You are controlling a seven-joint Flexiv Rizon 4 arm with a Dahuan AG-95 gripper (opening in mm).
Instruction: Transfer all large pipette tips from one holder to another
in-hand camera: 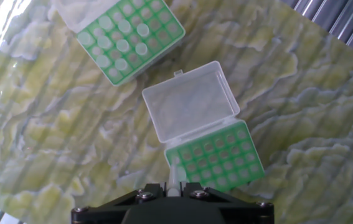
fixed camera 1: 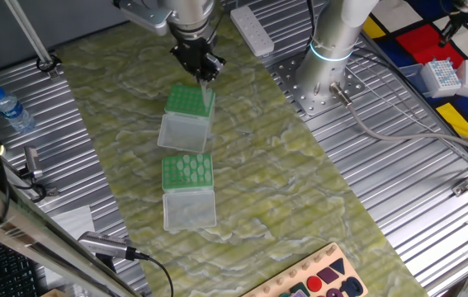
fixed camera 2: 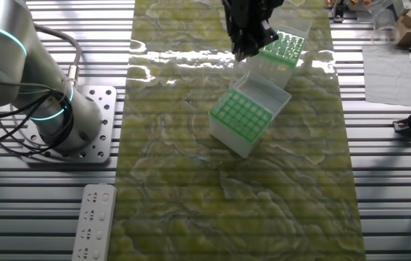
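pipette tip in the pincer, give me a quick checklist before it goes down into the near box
1. Slim whitish translucent pipette tip held in the pincer: ok, it hangs between the fingers.
2. Green-topped target box lid open: ok, clear hinged lid folded back.
3. Free holes in target box: ok, the grid looks empty.
4. Tip lined up over a hole: cannot tell, it sits near the box's edge.
5. Tip hanging vertical: cannot tell.
6. Second green-topped box holds more tips: ok, several whitish tops show.
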